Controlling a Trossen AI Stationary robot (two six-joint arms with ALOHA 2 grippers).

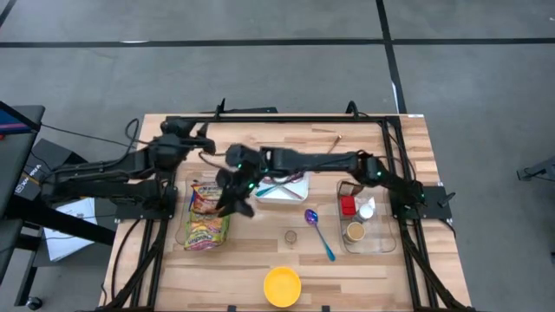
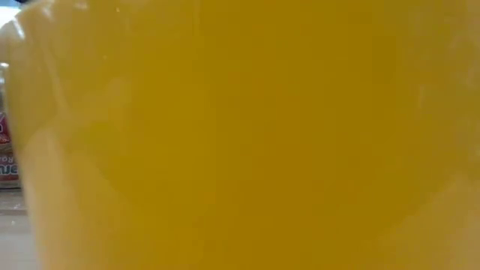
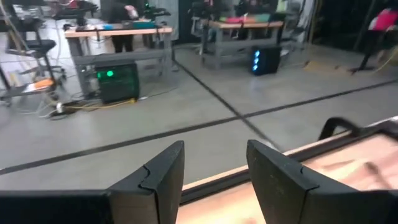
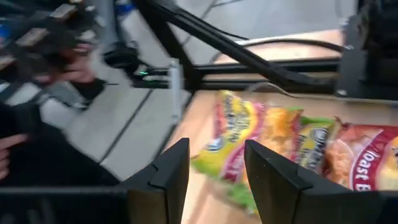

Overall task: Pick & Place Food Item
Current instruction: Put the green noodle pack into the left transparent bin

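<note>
We see a grey concrete floor [image 1: 260, 78] crossed by dark lines [image 1: 191, 42] that divide it into large panels. Beyond the table's edge, we see wooden-topped workbenches [image 3: 118, 31] on dark frames against a dim back area. Under one bench a dark unit shows a green light [image 3: 110, 74]; under another, a blue light [image 3: 257, 60]. Cables [image 3: 59, 107] lie on the floor nearby.

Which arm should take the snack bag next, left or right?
Left, probably, though the right gripper hovers open over the snack bag, which fills part of its wrist view. The left gripper points off the table, nothing between its fingers.
</note>
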